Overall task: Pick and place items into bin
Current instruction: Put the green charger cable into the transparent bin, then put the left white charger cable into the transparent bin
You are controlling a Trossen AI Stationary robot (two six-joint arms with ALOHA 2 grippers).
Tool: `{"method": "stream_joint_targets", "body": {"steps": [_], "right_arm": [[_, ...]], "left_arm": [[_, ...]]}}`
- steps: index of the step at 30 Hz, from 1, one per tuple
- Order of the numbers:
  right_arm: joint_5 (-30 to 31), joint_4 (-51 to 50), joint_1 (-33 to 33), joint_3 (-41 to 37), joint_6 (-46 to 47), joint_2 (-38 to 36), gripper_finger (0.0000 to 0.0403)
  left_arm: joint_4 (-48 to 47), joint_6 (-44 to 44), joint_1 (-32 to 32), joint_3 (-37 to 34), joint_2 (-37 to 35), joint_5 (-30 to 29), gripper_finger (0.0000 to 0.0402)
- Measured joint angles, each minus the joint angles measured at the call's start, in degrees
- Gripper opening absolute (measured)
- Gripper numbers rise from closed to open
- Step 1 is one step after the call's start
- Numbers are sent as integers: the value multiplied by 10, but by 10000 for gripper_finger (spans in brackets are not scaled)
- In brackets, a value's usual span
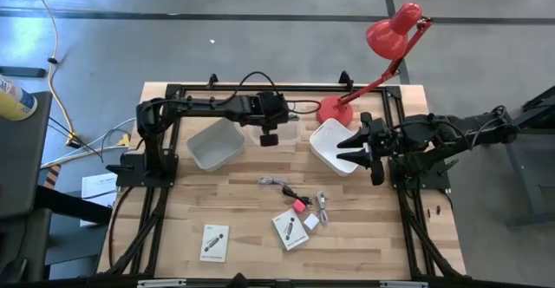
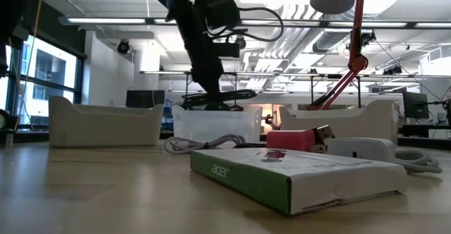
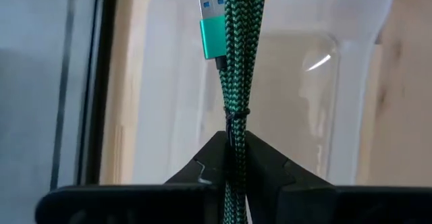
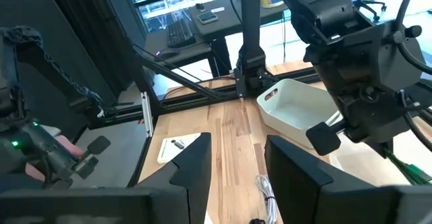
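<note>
1. Green braided USB cable [image 3: 235, 82]: folded bundle clenched between the left tool's [image 3: 233, 158] fingers; teal plug at the top centre of the left wrist frame, over a clear plastic bin [image 3: 351, 96].
2. Left tool [image 1: 269, 138] sits in the upper centre of the high frame, above the clear bin [image 1: 277, 133], which stands between two white bins.
3. White bin, left [image 1: 215, 143], tilted, upper centre-left; white bin, right [image 1: 334, 146], upper centre-right, just beside the red desk lamp's [image 1: 381, 49] base.
4. Right tool [image 1: 364, 149]: at the right white bin's edge, fingers parted, nothing between them.
5. Loose items, lower centre of the high frame: a grey coiled cable [image 1: 272, 182], a dark cable [image 1: 297, 196], a pink piece [image 1: 299, 206], a white cable [image 1: 322, 206], a small white square [image 1: 311, 221].
6. White box with dark print [image 1: 290, 229] lies below the pink piece; a card [image 1: 214, 242] lies well apart, lower left.
7. Wooden tabletop [image 1: 251, 210] carries all of it.
</note>
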Motion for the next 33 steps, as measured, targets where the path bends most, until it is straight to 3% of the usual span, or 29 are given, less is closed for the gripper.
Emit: {"method": "stream_joint_targets", "body": {"steps": [4, 11, 16, 27, 33], "right_arm": [[0, 0, 0, 0, 0, 0, 129], [0, 0, 0, 0, 0, 0, 129], [6, 0, 0, 0, 0, 0, 129], [11, -6, 0, 0, 0, 1, 129], [10, -27, 0, 0, 11, 4, 129]], "left_arm": [[-1, 6, 2, 0, 0, 10, 55], [-2, 5, 2, 0, 0, -5, 144], [-14, 6, 2, 11, -2, 34, 187], [-141, 51, -49, 162, -5, 169, 198], [-207, 47, -136, 158, -5, 126, 198]]}}
